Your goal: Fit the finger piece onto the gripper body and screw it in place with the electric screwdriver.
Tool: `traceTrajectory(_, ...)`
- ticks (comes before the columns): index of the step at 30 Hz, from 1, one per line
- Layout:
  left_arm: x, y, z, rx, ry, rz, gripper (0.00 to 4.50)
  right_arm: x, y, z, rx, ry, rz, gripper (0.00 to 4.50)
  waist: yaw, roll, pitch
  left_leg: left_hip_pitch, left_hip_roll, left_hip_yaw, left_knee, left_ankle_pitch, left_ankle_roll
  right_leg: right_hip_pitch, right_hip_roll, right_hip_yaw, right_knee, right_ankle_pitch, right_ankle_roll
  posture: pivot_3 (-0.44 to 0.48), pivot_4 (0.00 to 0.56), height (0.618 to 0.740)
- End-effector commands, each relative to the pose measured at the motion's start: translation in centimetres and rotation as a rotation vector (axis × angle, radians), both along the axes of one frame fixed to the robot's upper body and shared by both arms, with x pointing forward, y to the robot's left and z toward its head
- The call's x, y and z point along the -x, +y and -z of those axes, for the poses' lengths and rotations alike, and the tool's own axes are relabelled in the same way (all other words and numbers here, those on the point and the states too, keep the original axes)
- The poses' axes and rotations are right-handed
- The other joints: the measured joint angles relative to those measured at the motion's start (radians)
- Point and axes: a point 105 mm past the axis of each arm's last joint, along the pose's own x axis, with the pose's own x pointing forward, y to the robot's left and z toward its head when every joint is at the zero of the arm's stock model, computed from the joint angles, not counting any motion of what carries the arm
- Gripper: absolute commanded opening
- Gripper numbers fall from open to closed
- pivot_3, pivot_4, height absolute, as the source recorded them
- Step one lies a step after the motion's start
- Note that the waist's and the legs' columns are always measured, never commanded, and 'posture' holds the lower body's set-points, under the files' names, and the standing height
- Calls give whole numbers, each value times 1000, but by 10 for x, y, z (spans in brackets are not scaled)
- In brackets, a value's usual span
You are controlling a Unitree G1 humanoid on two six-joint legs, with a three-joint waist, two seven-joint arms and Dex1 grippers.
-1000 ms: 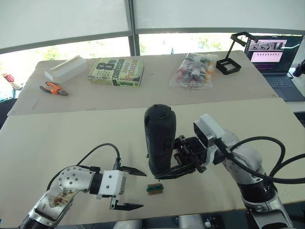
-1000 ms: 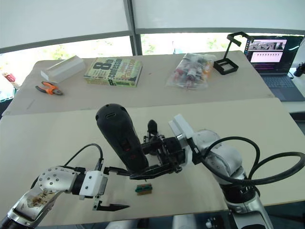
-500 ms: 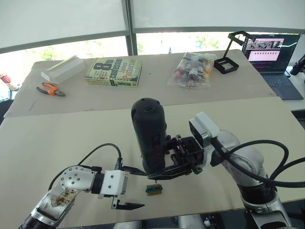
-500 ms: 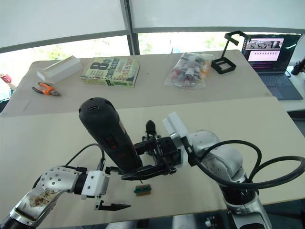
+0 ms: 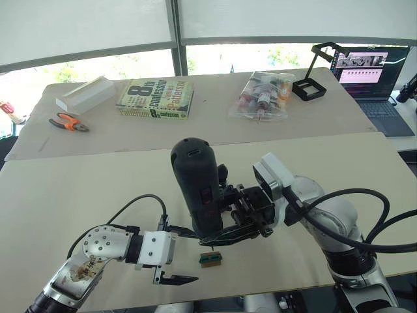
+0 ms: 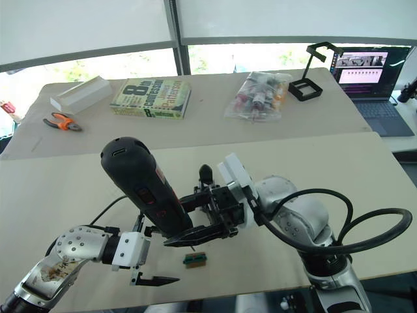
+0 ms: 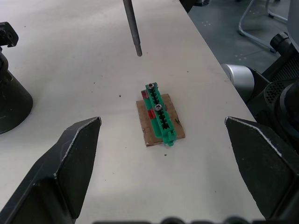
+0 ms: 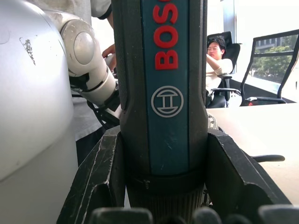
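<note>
While the right gripper [image 5: 225, 228] is clamped on the electric screwdriver [image 5: 197, 189], one black finger on each side of the barrel in the right wrist view, the tool stands nearly upright over the near table [image 5: 78, 182], its butt end raised toward the camera. Its thin metal bit [image 7: 131, 25] points down and its tip hangs above the tabletop, just beyond a small green block [image 7: 160, 114] that lies on a scrap of brown card [image 7: 150, 133]. Two screw heads show on the block, one at the end nearest the bit and one near the middle.

The left gripper [image 5: 179, 256] sits low on the table with its two black fingers spread wide, empty, the green block lying ahead between them. The screwdriver barrel and the right wrist cover most of the gripper body [image 6: 206, 173]; only a rounded black tip of it rises behind the right gripper. In the left wrist view a dark round base [image 7: 11, 105] stands on the table off to one side of the block. I cannot make out the finger piece.

On the far table [image 5: 215, 120] are a book [image 5: 155, 99], orange-handled pliers [image 5: 67, 122], a long white box [image 5: 88, 94], a clear bag of small items [image 5: 264, 95], a black wire stand [image 5: 316, 72] and an open laptop [image 5: 371, 75]. A seated person [image 8: 216, 63] shows in the right wrist view, behind the tool.
</note>
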Motion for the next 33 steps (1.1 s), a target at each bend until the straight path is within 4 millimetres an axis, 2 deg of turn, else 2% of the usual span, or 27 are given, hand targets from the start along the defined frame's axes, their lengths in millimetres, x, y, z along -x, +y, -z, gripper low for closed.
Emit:
traceTrajectory(1,-1,-2,-1,3,-9,3,4500,4,1,-8,-25,-44,-21,1922,0,0,0,0,0,0,0,0,0,0,0,0,0,0,0,0,150,738)
traceTrajectory(18,-7,-2,-3,15,-12,-18,4500,1,-2,-5,-24,-61,35,1922,0,0,0,0,0,0,0,0,0,0,0,0,0,0,0,0,150,738)
traceTrajectory(33,-5,-1,-5,10,-2,-21,4500,7,-2,-4,-26,-49,57,1922,0,0,0,0,0,0,0,0,0,0,0,0,0,0,0,0,150,738)
